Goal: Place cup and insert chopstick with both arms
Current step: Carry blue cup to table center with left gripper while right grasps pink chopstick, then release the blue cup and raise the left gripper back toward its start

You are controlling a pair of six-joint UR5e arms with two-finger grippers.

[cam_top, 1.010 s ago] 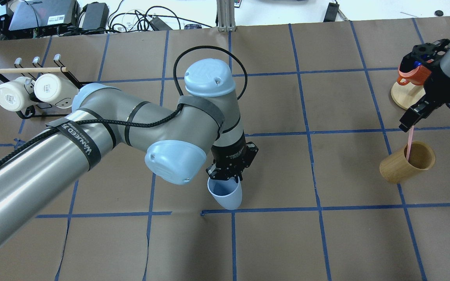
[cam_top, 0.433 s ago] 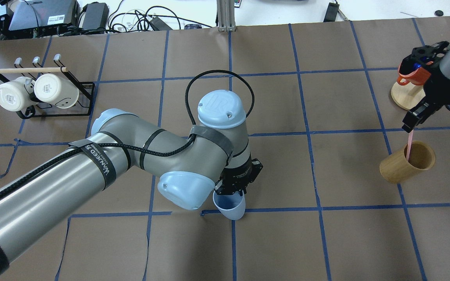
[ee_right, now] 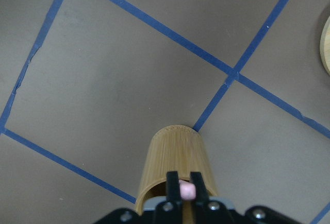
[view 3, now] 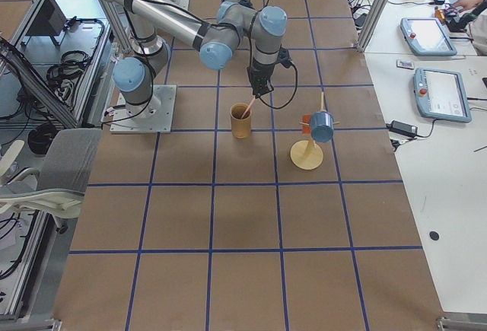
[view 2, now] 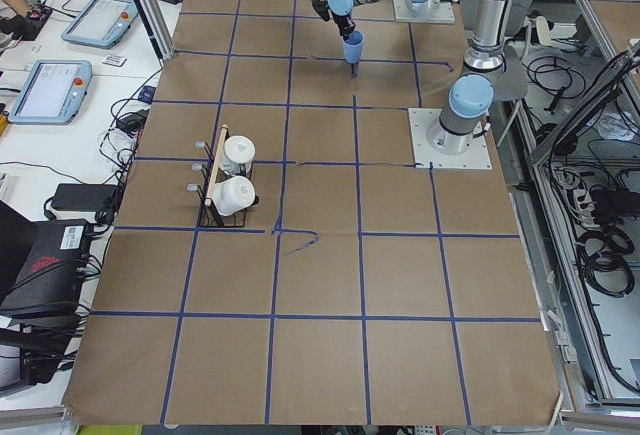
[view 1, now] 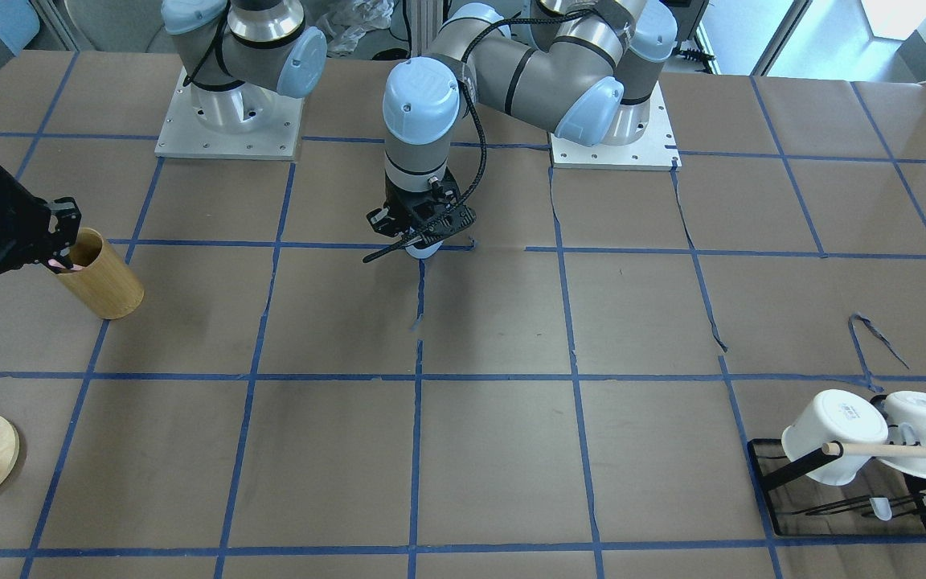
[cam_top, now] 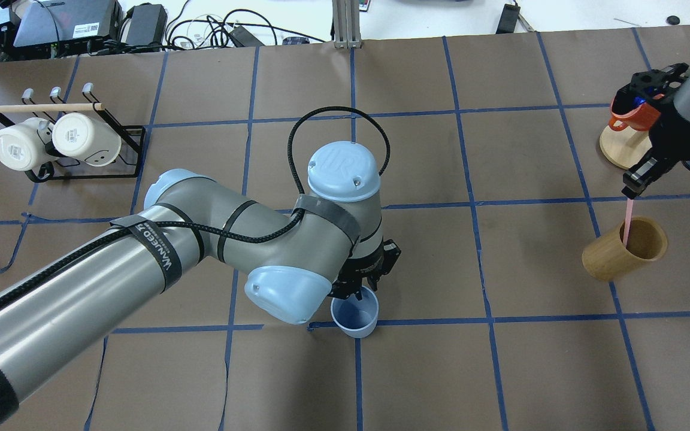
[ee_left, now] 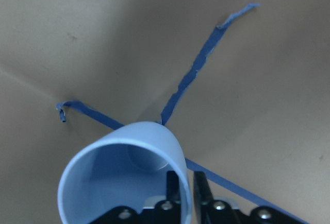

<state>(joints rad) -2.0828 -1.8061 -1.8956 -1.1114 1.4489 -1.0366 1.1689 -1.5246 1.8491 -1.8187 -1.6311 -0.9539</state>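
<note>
The pale blue cup [cam_top: 354, 316] stands upright at a blue tape crossing near the table's middle; I cannot tell if its base touches the paper. My left gripper [cam_top: 362, 292] is opening at its far rim. The left wrist view shows the fingers [ee_left: 173, 190] parted on either side of the cup wall [ee_left: 124, 177]. My right gripper [cam_top: 633, 185] is shut on the top of a pale pink chopstick [cam_top: 626, 220]. The chopstick's lower end is inside a tan bamboo cylinder [cam_top: 623, 248]. The right wrist view shows the pink end [ee_right: 187, 189] between the fingers above the cylinder [ee_right: 172, 157].
A black rack with two white mugs [cam_top: 57, 140] and a wooden rod stands at the far left. A round wooden stand [cam_top: 620, 149] with an orange cup [cam_top: 635, 117] is beside the right gripper. Blue tape grid lines cross the brown paper.
My left arm has lowered the cup. My right gripper has stayed over the cylinder with the chopstick.
</note>
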